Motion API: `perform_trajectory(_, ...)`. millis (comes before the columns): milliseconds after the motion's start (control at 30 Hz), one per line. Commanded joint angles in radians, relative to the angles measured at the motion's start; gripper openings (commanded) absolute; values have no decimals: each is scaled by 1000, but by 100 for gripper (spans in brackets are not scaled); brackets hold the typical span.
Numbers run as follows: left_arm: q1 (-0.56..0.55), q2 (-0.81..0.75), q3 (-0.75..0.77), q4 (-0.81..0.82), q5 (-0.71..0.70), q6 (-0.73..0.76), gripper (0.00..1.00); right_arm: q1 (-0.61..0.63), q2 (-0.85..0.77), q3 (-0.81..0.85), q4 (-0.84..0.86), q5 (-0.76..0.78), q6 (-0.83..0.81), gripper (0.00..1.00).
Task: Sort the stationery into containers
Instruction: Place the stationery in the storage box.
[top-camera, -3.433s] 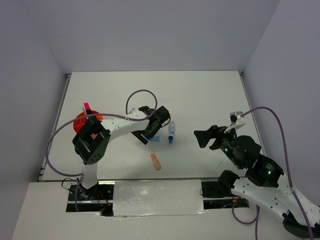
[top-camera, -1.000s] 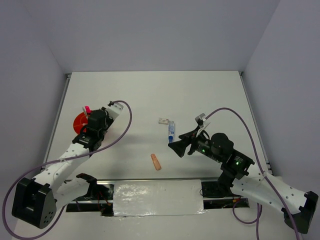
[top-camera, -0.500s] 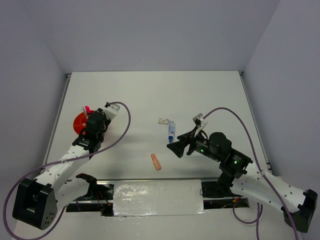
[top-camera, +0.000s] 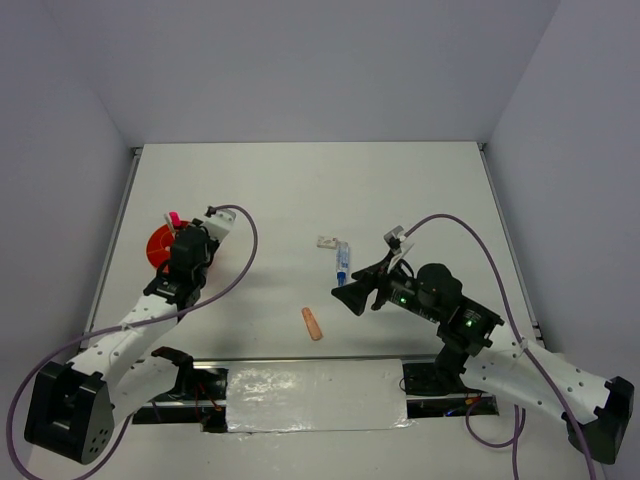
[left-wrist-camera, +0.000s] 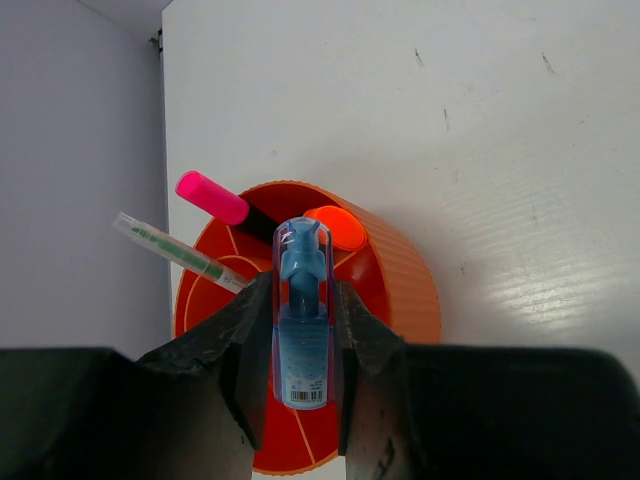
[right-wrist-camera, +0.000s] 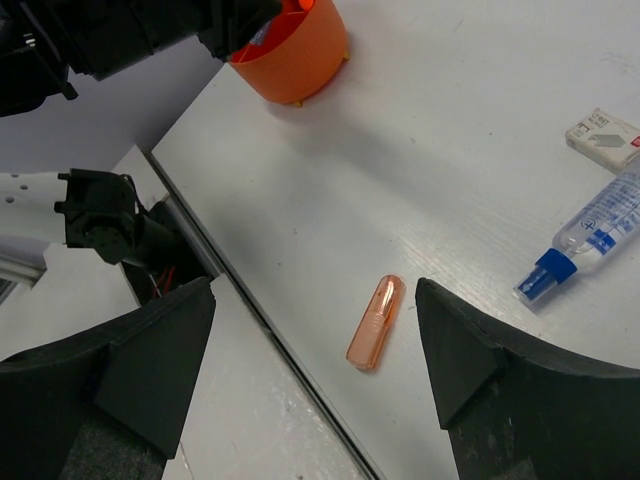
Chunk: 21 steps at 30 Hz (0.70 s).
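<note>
Left wrist view alone reveals left gripper (left-wrist-camera: 303, 345) clamping 1 blue marker (left-wrist-camera: 302, 285) above orange tub (left-wrist-camera: 400, 285) holding 2 highlighters (left-wrist-camera: 212, 197); right gripper (right-wrist-camera: 315, 290) gapes.

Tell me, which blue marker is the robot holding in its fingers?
The blue marker pinched between the left arm's fingers, over the orange tub. The other marker lies flat on the table beside the white block, with nothing gripping it.

White table (top-camera: 300, 190) carrying four things
Left, orange tub (top-camera: 156, 245); centre, white block (top-camera: 325, 241) beside blue-capped marker (top-camera: 343, 262); nearer, peach eraser (top-camera: 312, 323).
</note>
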<state>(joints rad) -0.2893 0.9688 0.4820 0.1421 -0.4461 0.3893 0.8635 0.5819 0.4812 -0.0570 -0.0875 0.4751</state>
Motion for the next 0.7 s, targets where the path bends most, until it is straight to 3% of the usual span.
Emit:
perform_trajectory(0, 4, -30, -3, 56, 4, -36, 28, -1, 10, 5, 52, -20, 8, 88)
perform_trajectory(67, 4, -36, -8, 54, 21, -40, 34, 0, 10, 5, 54, -20, 10, 88)
perform_trajectory(667, 4, -28, -14, 65, -35, -70, 48, -1, -11, 23, 26, -6, 0, 88)
